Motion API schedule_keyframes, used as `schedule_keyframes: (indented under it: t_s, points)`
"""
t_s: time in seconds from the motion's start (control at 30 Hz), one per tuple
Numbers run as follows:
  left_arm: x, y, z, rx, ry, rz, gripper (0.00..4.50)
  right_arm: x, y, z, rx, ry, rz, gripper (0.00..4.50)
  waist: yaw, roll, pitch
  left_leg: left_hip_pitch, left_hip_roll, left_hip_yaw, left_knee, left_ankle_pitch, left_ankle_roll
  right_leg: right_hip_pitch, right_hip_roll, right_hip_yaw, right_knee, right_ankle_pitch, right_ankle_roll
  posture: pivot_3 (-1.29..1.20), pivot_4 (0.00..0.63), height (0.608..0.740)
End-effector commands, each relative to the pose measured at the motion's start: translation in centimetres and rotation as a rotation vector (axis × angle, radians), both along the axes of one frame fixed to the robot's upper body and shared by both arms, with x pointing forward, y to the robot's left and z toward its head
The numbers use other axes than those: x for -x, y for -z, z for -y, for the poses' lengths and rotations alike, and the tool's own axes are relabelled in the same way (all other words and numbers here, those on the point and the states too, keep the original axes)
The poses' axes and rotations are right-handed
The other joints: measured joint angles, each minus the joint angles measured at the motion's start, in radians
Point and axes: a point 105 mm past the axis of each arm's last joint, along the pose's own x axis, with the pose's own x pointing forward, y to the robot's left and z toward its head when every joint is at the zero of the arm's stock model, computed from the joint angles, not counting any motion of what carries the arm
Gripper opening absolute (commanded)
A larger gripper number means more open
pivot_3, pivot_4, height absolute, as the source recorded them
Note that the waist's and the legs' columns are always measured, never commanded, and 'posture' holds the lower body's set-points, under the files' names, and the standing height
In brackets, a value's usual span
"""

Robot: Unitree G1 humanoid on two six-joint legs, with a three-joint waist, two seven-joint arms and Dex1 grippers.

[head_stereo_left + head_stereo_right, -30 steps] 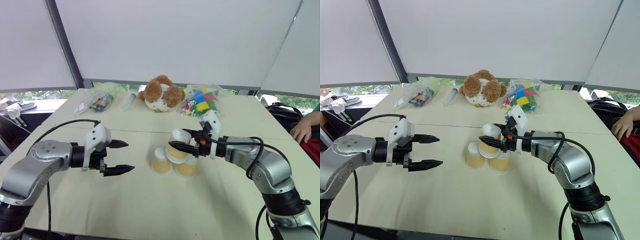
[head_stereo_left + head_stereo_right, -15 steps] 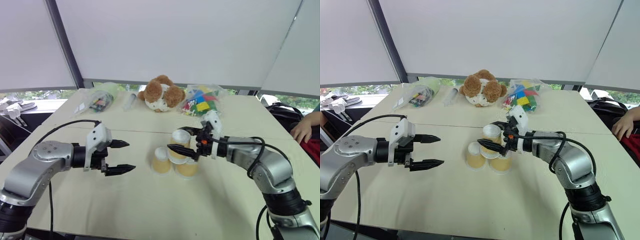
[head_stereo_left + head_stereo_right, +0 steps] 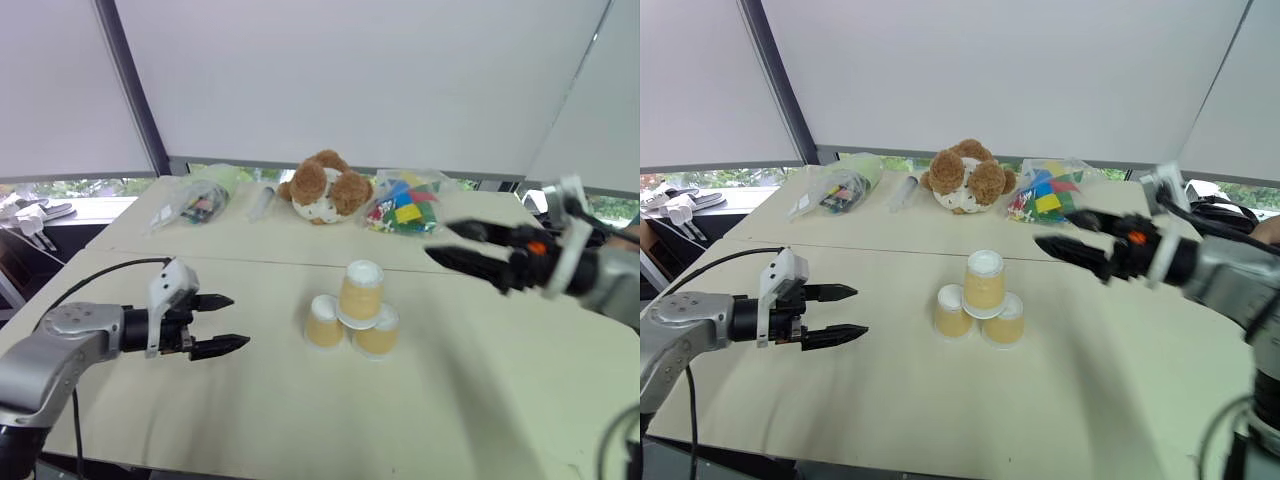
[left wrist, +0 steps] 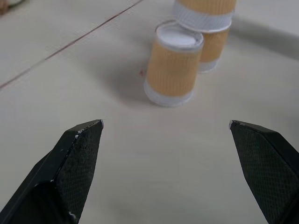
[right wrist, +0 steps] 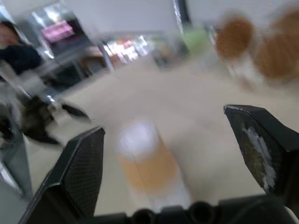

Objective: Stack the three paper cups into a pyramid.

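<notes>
The three tan paper cups with white bases and rims (image 3: pixel 354 308) stood upside down near the middle of the pale beige counter (image 3: pixel 300 420) as a finished pyramid: two cups side by side and touching on the counter, the third resting on top across the pair. No cup was held.

The left gripper (image 3: pixel 222 322) hung level over the counter, well to the left of the cups, pointing toward them. Its two black fingers (image 4: pixel 79 154) were spread wide with nothing between them.

The right gripper (image 3: pixel 462 250) was raised above the counter to the right of the pyramid, apart from it, blurred in the head views. Its fingers (image 5: pixel 84 163) also stood wide apart and empty, with the top cup visible between them at a distance.

Along the far edge of the counter lay a brown and white teddy bear (image 3: pixel 321 188), a clear bag of coloured blocks (image 3: pixel 402 207) to its right, and another clear plastic bag (image 3: pixel 190 201) to its left.
</notes>
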Motion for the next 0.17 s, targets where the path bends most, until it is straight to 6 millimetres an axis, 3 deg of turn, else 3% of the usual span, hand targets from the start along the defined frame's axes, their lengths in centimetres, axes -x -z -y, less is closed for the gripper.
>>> schedule_keyframes:
  t_s: [0.03, 0.17]
  points:
    - [0.5, -0.4, 0.0, 0.026, -0.043, 0.037, 4.50, 1.5, 2.1, 1.5, 0.057, 0.030, -0.041, 4.43, -0.003, 0.001, 0.000, 0.000, 0.000, 0.000, 0.000, 0.000, 0.000, 0.000, 0.000, 0.000, 0.001, 0.000, 0.000, 0.00, 0.150, 0.739]
    - [1.0, 1.3, 0.3, 0.062, -0.108, 0.025, 4.50, 1.9, 6.8, 2.0, 0.093, 0.070, -0.116, 4.43, -0.010, 0.001, -0.001, 0.004, 0.000, 0.001, 0.000, 0.000, 0.000, 0.002, 0.000, 0.002, 0.002, 0.000, 0.000, 0.00, 0.150, 0.739]
